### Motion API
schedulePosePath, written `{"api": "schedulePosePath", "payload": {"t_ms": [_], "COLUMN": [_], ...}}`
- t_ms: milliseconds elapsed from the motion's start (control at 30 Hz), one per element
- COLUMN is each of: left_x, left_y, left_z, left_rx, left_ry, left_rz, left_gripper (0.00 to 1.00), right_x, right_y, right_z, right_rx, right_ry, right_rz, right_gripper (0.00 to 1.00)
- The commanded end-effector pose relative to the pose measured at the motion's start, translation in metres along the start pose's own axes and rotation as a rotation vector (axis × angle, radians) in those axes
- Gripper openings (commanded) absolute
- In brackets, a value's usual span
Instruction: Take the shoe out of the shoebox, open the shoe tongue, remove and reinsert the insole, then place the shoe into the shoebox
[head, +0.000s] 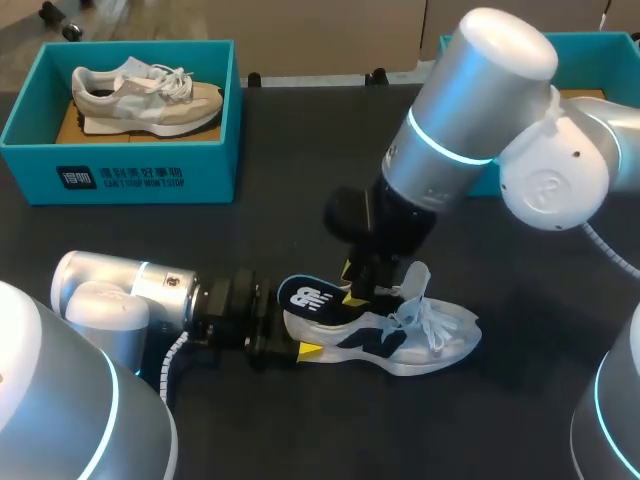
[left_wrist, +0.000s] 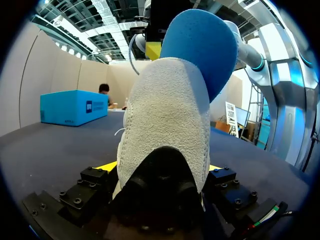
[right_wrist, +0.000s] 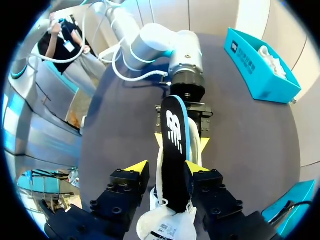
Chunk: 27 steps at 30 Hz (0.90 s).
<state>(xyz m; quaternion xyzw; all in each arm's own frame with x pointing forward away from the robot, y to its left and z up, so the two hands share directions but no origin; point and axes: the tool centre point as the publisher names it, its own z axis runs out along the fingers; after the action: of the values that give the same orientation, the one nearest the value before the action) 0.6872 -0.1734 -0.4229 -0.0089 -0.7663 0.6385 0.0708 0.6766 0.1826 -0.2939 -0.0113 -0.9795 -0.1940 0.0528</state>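
The white shoe (head: 410, 335) lies on its sole on the dark bench (head: 250, 230), outside the teal shoebox (head: 120, 172), which stands well apart beyond the shoe's heel end. A second, beige shoe (head: 145, 95) lies in that box.

The left end effector (head: 292, 336) sits at the shoe's heel and is clamped on it. In the left wrist view the grey heel (left_wrist: 167, 130) fills the space between the two yellow-tipped fingers (left_wrist: 106, 165).

The dark insole (head: 310, 298) rises at a slant out of the shoe's opening, its heel end lifted above the shoe's heel and its front part in the shoe.

The right end effector (right_wrist: 167, 167) hangs just above the shoe's opening with its fingers spread. The insole (right_wrist: 175, 135) runs between them, against one finger (right_wrist: 196, 168), with a gap to the other.
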Motion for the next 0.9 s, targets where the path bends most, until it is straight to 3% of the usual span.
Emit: {"api": "schedulePosePath", "payload": {"t_ms": [33, 567, 900], "left_x": [-0.001, -0.001, -0.001], "left_y": [0.0, 0.0, 0.0], "left_z": [0.001, 0.001, 0.001], "left_rx": [-0.003, -0.003, -0.003], "left_ry": [-0.001, -0.001, -0.001], "left_rz": [-0.001, -0.001, -0.001], "left_gripper": [0.0, 0.0, 0.0], "right_x": [-0.008, -0.014, -0.026], "right_y": [0.006, 0.005, 0.004], "right_z": [0.011, 0.029, 0.027], "right_rx": [0.001, -0.004, 0.013], "right_ry": [0.034, 0.075, 0.108], "right_rz": [-0.013, -0.031, -0.026], "right_gripper": [0.47, 0.48, 0.5]}}
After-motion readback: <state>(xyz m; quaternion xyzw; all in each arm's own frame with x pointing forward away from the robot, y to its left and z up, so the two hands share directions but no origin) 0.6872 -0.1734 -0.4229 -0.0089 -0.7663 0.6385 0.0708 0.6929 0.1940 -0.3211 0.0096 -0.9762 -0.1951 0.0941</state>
